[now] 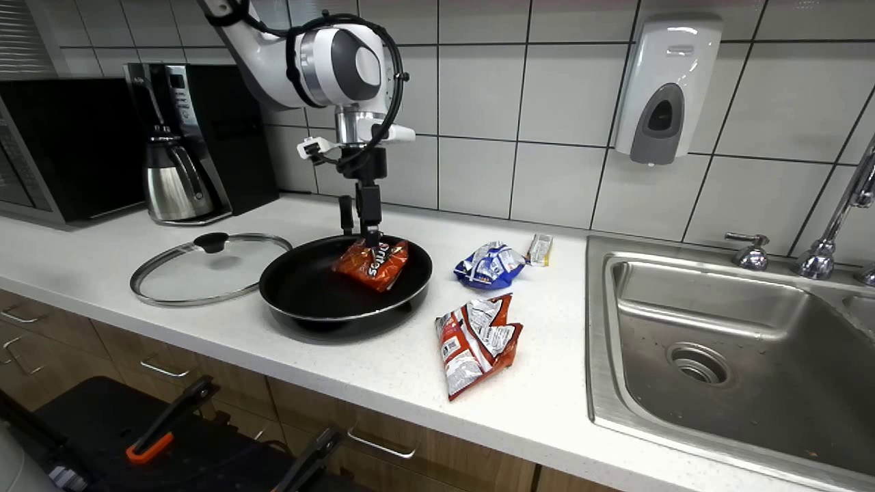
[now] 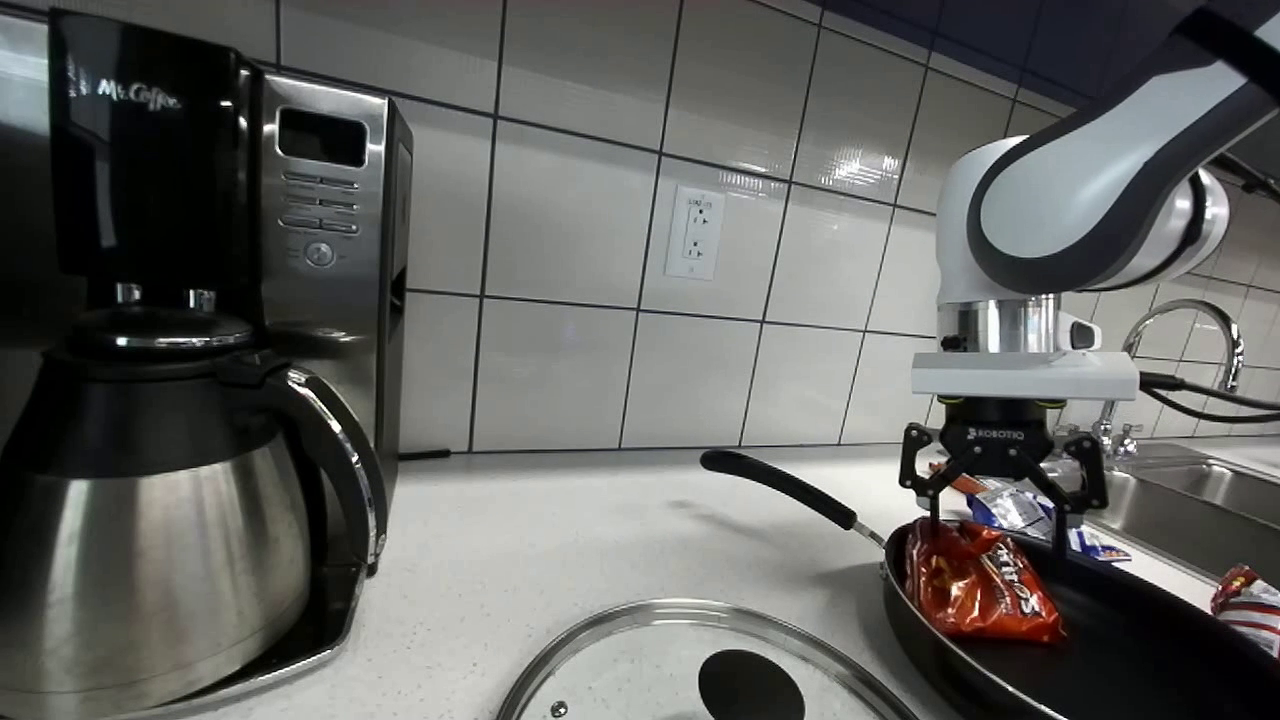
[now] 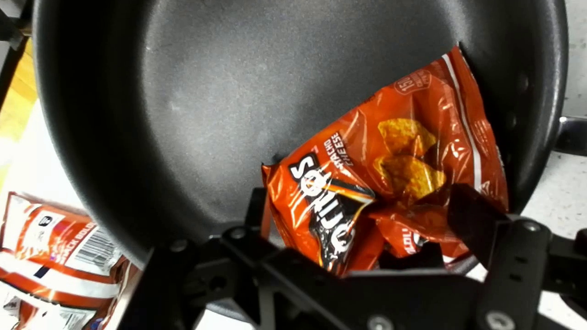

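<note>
Gripper (image 2: 998, 538): directed straight down into the frying pan (image 1: 307, 283); fingers (image 1: 369, 207) spread wide apart about the Doritos bag (image 3: 357, 178); one over the bag's end nearest the handle (image 2: 780, 483), perhaps touching, too dark in the wrist view to be certain; the other just beside the edge by the logo (image 3: 328, 206);
Doritos bag: inside the frying pan, down on its floor, with one sealed end against the side wall near the handle; orange-red, crumpled, logo uppermost; loose between the parted fingers;
Frying pan: round, black, standing on the white countertop (image 1: 547, 396); handle slanting up and outward, toward the tiled wall (image 2: 570, 370);
Glass lid (image 1: 212, 273): flat on the countertop, just beside the frying pan; steel-rimmed, black knob (image 1: 210, 242) upward;
Red-and-white bag (image 1: 478, 345): on the countertop, between frying pan and sink (image 1: 601, 342);
Blue packet (image 1: 490, 265): likewise between frying pan and sink, nearer the tiled wall; small wrapper (image 1: 540, 250) just beside;
Sink: stainless steel, set into the countertop; soap dispenser (image 1: 673, 89) on the tiled wall above;
Coffee maker (image 2: 150, 170): past the glass lid, near the tiled wall; black and steel, with steel carafe (image 2: 170, 580) in place.
</note>
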